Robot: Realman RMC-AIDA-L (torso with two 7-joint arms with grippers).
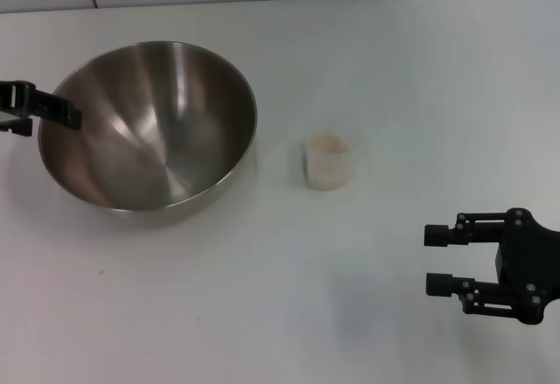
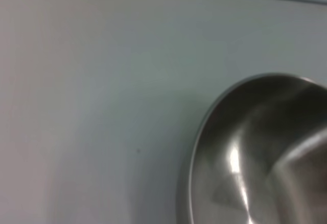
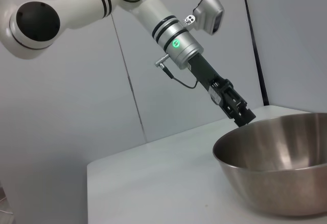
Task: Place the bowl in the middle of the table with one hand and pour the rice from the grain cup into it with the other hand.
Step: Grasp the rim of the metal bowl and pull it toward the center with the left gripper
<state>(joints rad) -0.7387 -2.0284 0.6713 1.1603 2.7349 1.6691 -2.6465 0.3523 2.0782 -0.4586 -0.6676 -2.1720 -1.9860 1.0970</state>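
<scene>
Table (image 1: 262, 314): plain white, flat; fills nearly whole head view. Bowl (image 1: 149, 126): stainless steel, rests on table, upper left of frame. Grain cup (image 1: 330, 163): clear plastic, upright on table near frame ctr, just right of bowl, not touching. Rice (image 1: 328, 143) visible inside cup.

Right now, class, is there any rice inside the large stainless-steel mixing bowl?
No, the large stainless-steel mixing bowl shows only bare metal; the rice sits in the small clear plastic cup.
</scene>
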